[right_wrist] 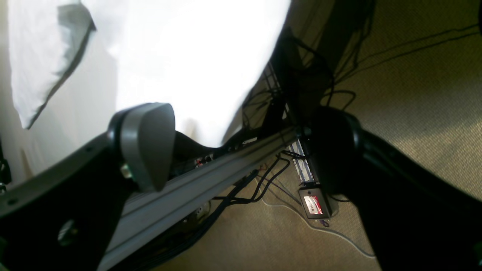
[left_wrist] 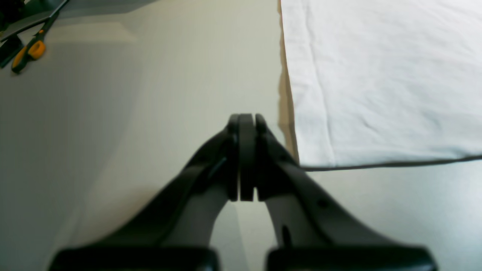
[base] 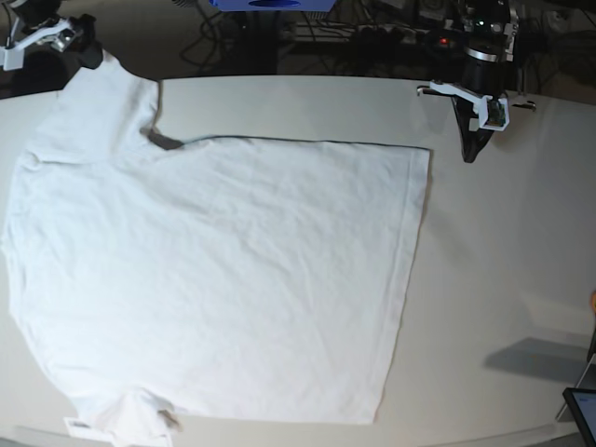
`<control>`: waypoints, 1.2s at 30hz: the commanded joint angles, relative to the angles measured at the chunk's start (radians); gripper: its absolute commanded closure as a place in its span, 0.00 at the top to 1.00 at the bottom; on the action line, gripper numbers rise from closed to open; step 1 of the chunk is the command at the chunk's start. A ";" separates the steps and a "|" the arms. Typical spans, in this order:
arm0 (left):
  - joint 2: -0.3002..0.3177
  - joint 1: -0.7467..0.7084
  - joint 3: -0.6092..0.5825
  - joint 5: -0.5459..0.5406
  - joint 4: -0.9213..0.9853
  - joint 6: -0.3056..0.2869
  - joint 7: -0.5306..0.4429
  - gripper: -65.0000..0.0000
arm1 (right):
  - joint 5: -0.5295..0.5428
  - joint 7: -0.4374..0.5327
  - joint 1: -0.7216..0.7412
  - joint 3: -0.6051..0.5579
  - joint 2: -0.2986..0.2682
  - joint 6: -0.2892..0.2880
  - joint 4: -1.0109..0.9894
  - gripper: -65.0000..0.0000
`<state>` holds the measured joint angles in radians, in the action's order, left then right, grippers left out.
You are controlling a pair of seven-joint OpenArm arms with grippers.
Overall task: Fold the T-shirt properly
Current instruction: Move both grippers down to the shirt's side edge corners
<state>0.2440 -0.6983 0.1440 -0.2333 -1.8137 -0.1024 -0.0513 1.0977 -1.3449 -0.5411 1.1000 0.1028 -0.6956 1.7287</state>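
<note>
Clearly, nothing is being folded yet: the T-shirt [base: 223,270] is lying spread flat over the off-white tabletop [base: 503,279], its bottom hem at the base view's right and one sleeve reaching toward the far left corner. At the near edge a second sleeve is bunching slightly, with a small label showing beside it.

Farther back, the left gripper [base: 470,154] is hanging point-down just beyond the hem's far corner, its jaws pressed fully together and gripping nothing. Its own wrist camera is showing that corner of cloth [left_wrist: 320,158] lying just beside the closed tips, apart from them. A pair of orange-handled scissors [left_wrist: 28,52] is resting well off to the side.

At the far left corner, the right gripper [right_wrist: 241,146] is sitting off the tabletop's edge with its jaws spread wide and empty; the sleeve [base: 102,93] is lying near it, and floor and cables are filling much of that camera's view.

Judging by this, the step in hand is the approach for the first fold. Next, the left gripper would need to open and drop onto the hem corner, while the right one comes in over the sleeve or shoulder, so both ends can lift together.
</note>
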 commanded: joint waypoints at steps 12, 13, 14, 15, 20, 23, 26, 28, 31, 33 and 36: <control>0.010 -0.005 0.006 -0.005 0.027 0.008 -0.029 0.00 | -0.107 0.095 0.098 -0.022 -0.131 -0.003 0.014 0.86; 0.010 -0.005 0.006 -0.005 0.027 0.008 -0.029 0.00 | -0.130 0.086 0.121 -0.022 -0.145 -0.003 0.014 0.88; 0.010 -0.007 0.006 -0.005 0.027 0.008 -0.029 0.00 | -0.153 0.078 0.148 -0.022 -0.154 -0.003 0.014 0.90; 0.010 -0.007 0.006 -0.005 0.027 0.008 -0.031 0.00 | -0.175 0.069 0.174 -0.022 -0.160 -0.003 0.011 0.91; 0.012 -0.010 0.006 -0.005 0.027 0.008 -0.031 0.00 | -0.244 0.058 0.246 -0.014 -0.191 -0.003 -0.128 0.92; 0.012 -0.011 0.006 -0.005 0.027 0.008 -0.031 0.00 | -0.247 0.061 0.246 -0.014 -0.211 -0.003 -0.212 0.91; 0.012 -0.010 0.006 -0.005 0.027 0.008 -0.031 0.00 | -0.247 0.061 0.246 -0.013 -0.217 -0.003 -0.224 0.91; 0.008 -0.008 0.006 -0.005 0.027 0.008 -0.031 0.00 | -0.247 0.051 0.246 -0.013 -0.211 -0.003 -0.223 0.91; 0.005 -0.007 0.007 -0.005 0.024 0.008 -0.031 0.00 | -0.247 0.031 0.240 -0.013 -0.179 -0.003 -0.220 0.91; 0.005 -0.007 0.007 -0.005 0.024 0.008 -0.031 0.00 | -0.247 0.026 0.212 -0.021 -0.150 -0.003 -0.174 0.91; 0.005 -0.005 0.007 -0.005 0.025 0.008 -0.031 0.00 | -0.247 0.022 0.189 -0.022 -0.102 -0.003 -0.074 0.91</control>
<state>0.2409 -0.6987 0.1444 -0.2333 -1.7718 -0.1024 -0.0521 0.9005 -1.2663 -0.3424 1.0794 0.0074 -0.7101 1.6566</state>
